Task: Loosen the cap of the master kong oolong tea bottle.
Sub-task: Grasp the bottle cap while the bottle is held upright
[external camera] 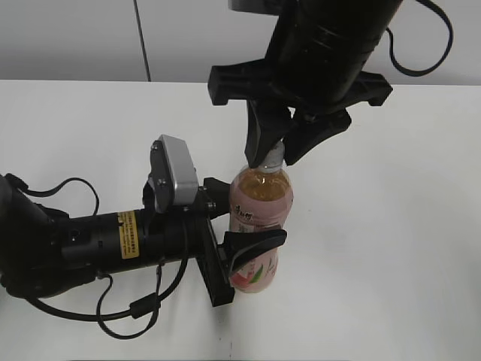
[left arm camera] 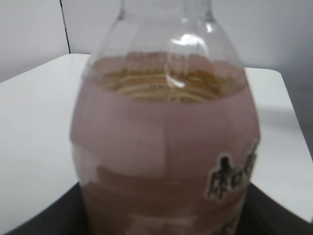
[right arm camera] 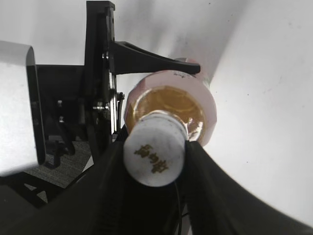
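The master kong oolong tea bottle [external camera: 261,197] stands upright on the white table, amber tea inside and a pink label around it. My left gripper [external camera: 242,242] is shut on its labelled body from the left. In the left wrist view the bottle [left arm camera: 166,142] fills the frame, with dark fingers at the bottom corners. My right gripper [external camera: 275,153] comes down from above and is shut on the cap [external camera: 276,156], which it mostly hides. In the right wrist view the white cap [right arm camera: 155,155] with its dark logo sits between the two black fingers, above the bottle [right arm camera: 195,98].
The white table [external camera: 391,241] stretches around the bottle, with a grey wall behind. The left arm and its loose black cables [external camera: 113,316] lie along the front left. The left arm's silver camera box [external camera: 174,169] stands just left of the bottle.
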Motion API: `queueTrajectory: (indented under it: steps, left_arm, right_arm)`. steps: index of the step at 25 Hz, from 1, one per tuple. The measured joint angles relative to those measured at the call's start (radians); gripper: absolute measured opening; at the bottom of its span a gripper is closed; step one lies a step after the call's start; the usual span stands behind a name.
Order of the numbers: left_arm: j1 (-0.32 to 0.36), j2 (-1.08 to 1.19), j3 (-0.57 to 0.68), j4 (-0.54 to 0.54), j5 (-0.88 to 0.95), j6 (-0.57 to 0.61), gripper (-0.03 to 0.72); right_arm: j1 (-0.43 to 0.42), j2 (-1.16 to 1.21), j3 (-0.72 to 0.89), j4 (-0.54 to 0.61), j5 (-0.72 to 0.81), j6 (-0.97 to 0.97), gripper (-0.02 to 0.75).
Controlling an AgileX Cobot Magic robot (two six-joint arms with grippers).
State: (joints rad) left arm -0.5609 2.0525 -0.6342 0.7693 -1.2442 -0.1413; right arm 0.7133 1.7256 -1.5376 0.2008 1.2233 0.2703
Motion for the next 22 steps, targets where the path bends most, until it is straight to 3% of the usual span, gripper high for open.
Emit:
queueTrajectory:
  steps: [9,14,22]
  left_arm:
    - [0.0,0.0,0.0,-0.001,0.0,0.0,0.394]
    - [0.0,0.0,0.0,0.001,0.0,0.001,0.394]
    - [0.0,0.0,0.0,0.005,0.0,0.006,0.394]
  right_arm:
    - [0.0,0.0,0.0,-0.001,0.0,-0.146,0.281]
    - [0.0,0.0,0.0,-0.005,0.0,-0.4,0.281]
    - [0.0,-0.002,0.0,-0.015,0.0,-0.99,0.279]
